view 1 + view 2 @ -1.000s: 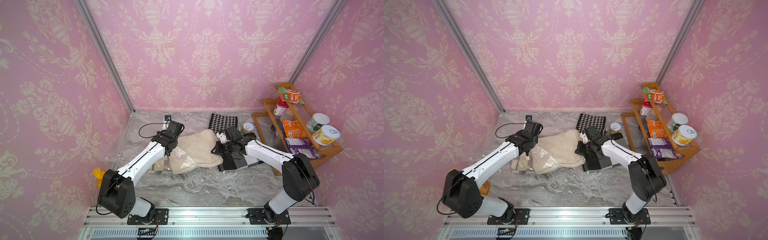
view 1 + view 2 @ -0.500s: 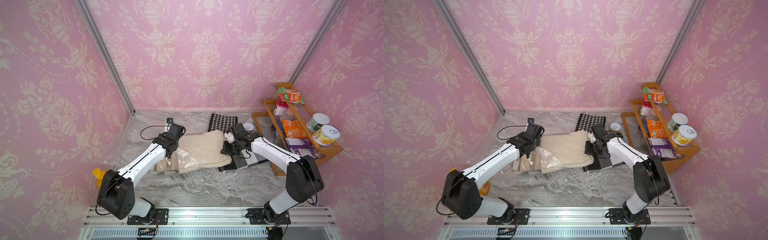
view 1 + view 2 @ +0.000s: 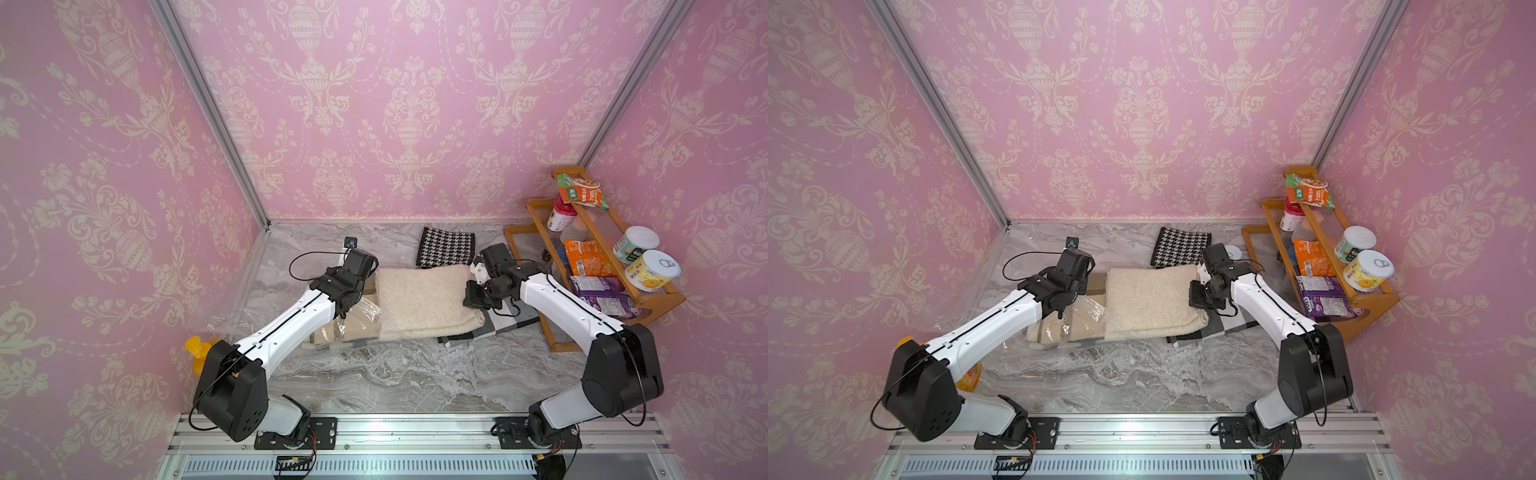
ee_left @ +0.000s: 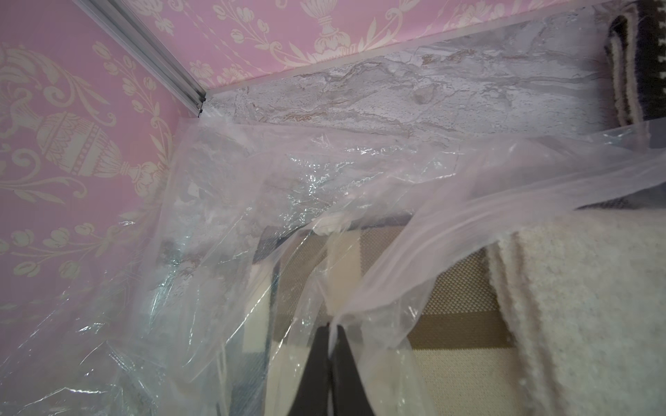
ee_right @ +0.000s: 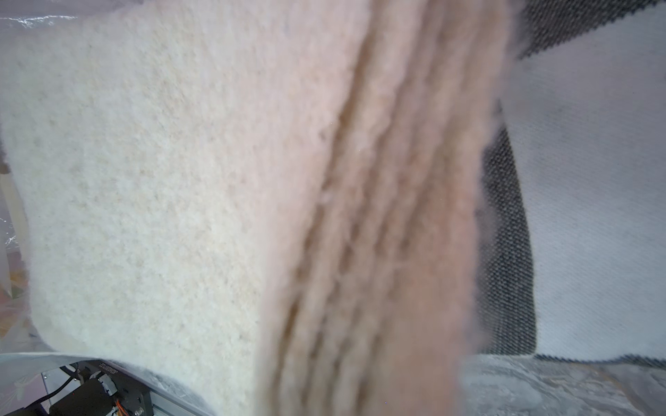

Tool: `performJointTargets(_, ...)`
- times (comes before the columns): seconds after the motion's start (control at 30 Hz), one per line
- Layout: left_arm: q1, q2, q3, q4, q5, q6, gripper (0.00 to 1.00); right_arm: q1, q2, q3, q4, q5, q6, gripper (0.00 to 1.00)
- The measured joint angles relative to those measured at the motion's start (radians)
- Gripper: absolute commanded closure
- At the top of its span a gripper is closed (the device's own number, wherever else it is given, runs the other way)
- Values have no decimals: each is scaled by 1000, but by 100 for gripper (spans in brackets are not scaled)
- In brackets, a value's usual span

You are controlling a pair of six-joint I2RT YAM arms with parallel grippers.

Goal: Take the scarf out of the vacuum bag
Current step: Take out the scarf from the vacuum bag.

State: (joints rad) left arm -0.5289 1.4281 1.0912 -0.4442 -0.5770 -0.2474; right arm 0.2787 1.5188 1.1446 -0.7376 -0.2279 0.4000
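The scarf (image 3: 419, 299), cream, fuzzy and folded into a thick rectangle, lies in the middle of the marble surface (image 3: 395, 382) between the two arms.

The right end effector (image 3: 473, 297) is closed at the scarf's right end and has its edge pinched. In the right wrist view the layered edge of the scarf (image 5: 378, 216) fills the picture so closely that the fingers themselves are hidden. Under that end a grey and white cloth (image 3: 509, 322) lies flat on the surface.

The vacuum bag (image 4: 252, 187), clear and crinkly, spreads from the scarf's left end toward the left wall and the back corner. The left end effector (image 4: 329, 329) is shut tight on a fold of its film (the two black fingers meet with plastic between them). It holds that fold up above a tan checked cloth (image 4: 461, 288) lying inside the bag.

The bag's rim drapes across one corner of the scarf's left end. I cannot tell how much of the scarf is still under film, though most of its top looks bare in both top views.

A houndstooth cloth (image 3: 446, 249) lies just behind the scarf, near the back wall. A wooden rack (image 3: 656, 299) with snack packets and cans stands at the right edge of the surface, well apart from the bag.
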Motion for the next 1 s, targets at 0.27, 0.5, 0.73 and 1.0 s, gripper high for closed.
performJointTargets(0.27, -82, 13, 13, 10, 39, 58, 100, -41, -5, 53, -82, 79, -61, 100)
performJointTargets(0.5, -84, 52, 23, 6, 50, 76, 100, -72, -6, 85, -148, 123, -113, 98)
performJointTargets(0.73, -101, 84, 33, -1, 49, 85, 100, -109, -6, 139, -196, 167, -147, 98)
performJointTargets(1.0, -137, 88, 45, -7, 49, 105, 100, -128, -6, 154, -242, 259, -180, 99)
